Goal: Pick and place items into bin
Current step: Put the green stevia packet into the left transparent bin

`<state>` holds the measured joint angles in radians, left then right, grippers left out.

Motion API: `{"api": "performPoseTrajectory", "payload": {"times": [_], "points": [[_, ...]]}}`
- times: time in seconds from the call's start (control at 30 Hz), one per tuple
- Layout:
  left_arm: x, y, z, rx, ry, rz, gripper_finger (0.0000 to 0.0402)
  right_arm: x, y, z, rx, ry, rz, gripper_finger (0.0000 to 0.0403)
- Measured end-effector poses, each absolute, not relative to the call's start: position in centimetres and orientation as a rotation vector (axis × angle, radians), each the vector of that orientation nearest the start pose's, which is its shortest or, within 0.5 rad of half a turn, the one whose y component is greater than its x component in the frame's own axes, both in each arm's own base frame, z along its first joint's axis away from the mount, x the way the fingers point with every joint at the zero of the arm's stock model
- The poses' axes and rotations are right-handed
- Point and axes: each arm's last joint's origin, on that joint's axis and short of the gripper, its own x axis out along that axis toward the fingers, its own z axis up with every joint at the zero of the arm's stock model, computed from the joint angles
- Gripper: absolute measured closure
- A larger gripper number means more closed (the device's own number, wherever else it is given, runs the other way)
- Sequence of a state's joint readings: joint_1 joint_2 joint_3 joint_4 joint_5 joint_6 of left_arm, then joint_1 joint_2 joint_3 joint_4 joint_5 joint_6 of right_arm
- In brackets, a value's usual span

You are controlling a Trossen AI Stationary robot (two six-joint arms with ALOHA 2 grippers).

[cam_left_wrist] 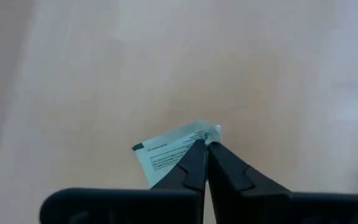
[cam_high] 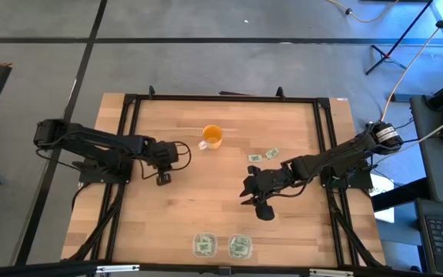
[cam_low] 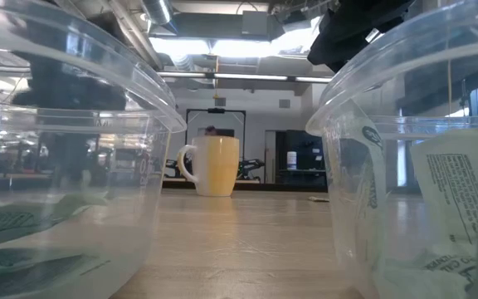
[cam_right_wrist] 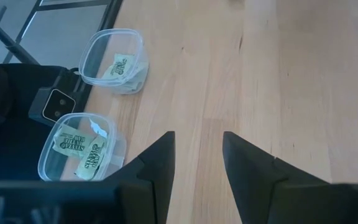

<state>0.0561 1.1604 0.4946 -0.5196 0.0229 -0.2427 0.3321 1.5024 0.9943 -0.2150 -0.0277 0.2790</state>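
Left tool [cam_left_wrist: 207, 146] angled down at the desk [cam_left_wrist: 260, 68], clenched on a packet [cam_left_wrist: 169, 152] at its tips. Right tool [cam_right_wrist: 196, 152] released, hovering over bare wood, two bins [cam_right_wrist: 114, 59] beyond it

Small flat pale green-and-white packet [cam_left_wrist: 169, 149] pinched at one corner, tilted above wood. Two similar packets [cam_high: 264, 155] loose on tabletop. Others lying inside two clear plastic bins [cam_right_wrist: 112, 60].

Ceiling lights [cam_low: 222, 46] glare bright behind my table [cam_high: 221, 215], while my left wrist's view blurs softly.
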Motion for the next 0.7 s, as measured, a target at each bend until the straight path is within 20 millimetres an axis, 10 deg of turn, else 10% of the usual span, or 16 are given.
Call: {"api": "performPoseTrajectory", "payload": {"times": [0.53,0.7], "points": [[21.7,-6.0,21.7,-0.369,0.460,-0.464,0.0397,30.0,10.4,23.6,0.130,0.756,0.250,0.0265],[23.5,-9.7,23.0,-0.327,0.493,-0.573,0.0398,30.1,10.4,23.6,0.129,0.754,0.248,0.0265]]}}
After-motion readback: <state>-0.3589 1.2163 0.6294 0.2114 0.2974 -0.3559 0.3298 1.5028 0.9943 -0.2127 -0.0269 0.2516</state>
